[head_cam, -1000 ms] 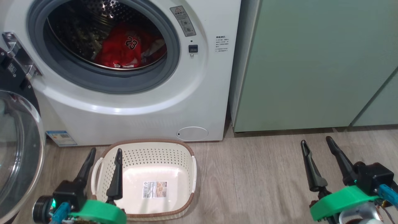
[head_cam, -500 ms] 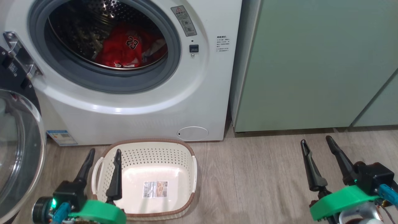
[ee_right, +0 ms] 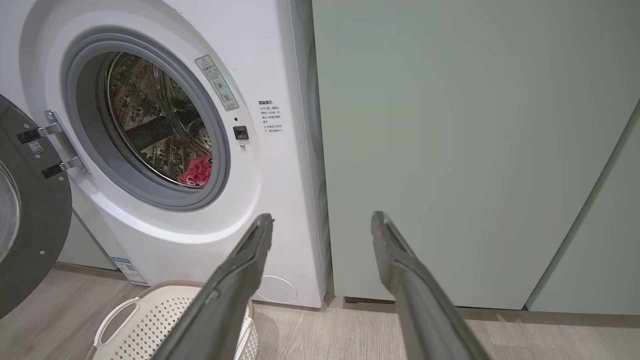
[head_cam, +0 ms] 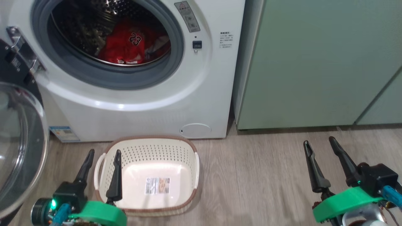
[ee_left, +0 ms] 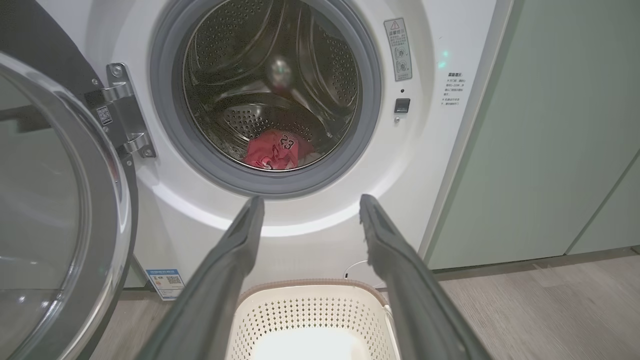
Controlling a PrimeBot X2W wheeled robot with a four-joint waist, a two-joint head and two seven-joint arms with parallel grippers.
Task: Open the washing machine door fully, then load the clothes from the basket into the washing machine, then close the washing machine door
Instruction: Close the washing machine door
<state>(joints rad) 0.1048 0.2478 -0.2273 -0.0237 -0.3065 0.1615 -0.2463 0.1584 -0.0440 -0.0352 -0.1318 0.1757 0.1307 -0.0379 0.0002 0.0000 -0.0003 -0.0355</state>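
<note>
Left hand (head_cam: 104, 151) sits low on my left side, its two dark fingers spread wide and holding nothing. In the head view those fingers cross the left end of the basket (head_cam: 150, 138), right by its white side handle. The basket sits on the wooden floor (head_cam: 251, 175), just in front of the washing machine (head_cam: 150, 103), and I can see its cream bottom and the label (head_cam: 157, 185) on it.

Right hand (head_cam: 318, 141) is over on my right, fingers just as wide apart and gripping nothing. It hovers above the floor in front of the pale green cabinets (head_cam: 314, 62), well apart from the basket.

The washing machine door (head_cam: 22, 147) is swung out to the left on its metal hinge (head_cam: 22, 51). Its clear glass bowl bulges at the left edge of the head view, and the black ring shows around it in the right wrist view.

The clothes (head_cam: 125, 47) are inside the machine. It's a bright red garment lying crumpled at the bottom of the dimpled steel drum, behind the grey rubber seal, and I can read the number 23 on it. Low on the machine's front I can pick out the round cap (head_cam: 195, 130) and the blue sticker (head_cam: 61, 133).
</note>
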